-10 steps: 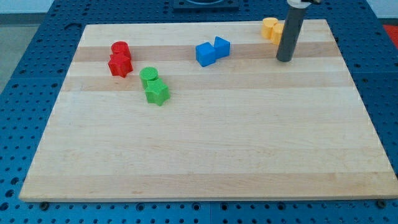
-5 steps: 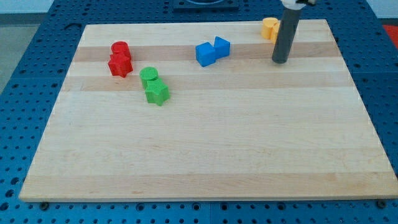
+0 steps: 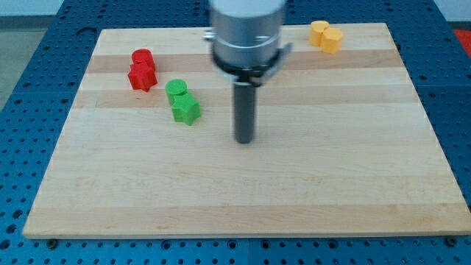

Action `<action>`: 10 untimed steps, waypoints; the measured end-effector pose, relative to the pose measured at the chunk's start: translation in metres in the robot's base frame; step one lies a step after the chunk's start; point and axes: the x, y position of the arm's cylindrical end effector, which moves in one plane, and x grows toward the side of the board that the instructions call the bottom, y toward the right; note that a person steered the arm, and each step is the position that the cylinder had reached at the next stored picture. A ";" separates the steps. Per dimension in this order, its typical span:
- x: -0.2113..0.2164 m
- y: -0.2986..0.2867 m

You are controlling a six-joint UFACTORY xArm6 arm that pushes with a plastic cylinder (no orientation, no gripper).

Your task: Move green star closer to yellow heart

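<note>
The green star (image 3: 186, 110) lies on the wooden board (image 3: 243, 191) at the view's upper left, touching a green round block (image 3: 176, 90) just above it. The yellow heart (image 3: 331, 40) sits at the view's top right beside an orange-yellow block (image 3: 319, 32). My tip (image 3: 243, 139) rests on the board to the right of the green star, a short gap away and slightly lower in the view. The arm's grey body hides the two blue blocks behind it.
Two red blocks (image 3: 141, 71) stand together at the view's upper left, above and left of the green pair. The board sits on a blue perforated table (image 3: 29, 88).
My tip has moved from beside the yellow blocks at the top right down and left to the board's middle, near the green star. The arm now covers the blue blocks. No block has moved.
</note>
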 end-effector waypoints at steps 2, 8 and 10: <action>-0.011 -0.115; -0.049 0.054; -0.063 0.124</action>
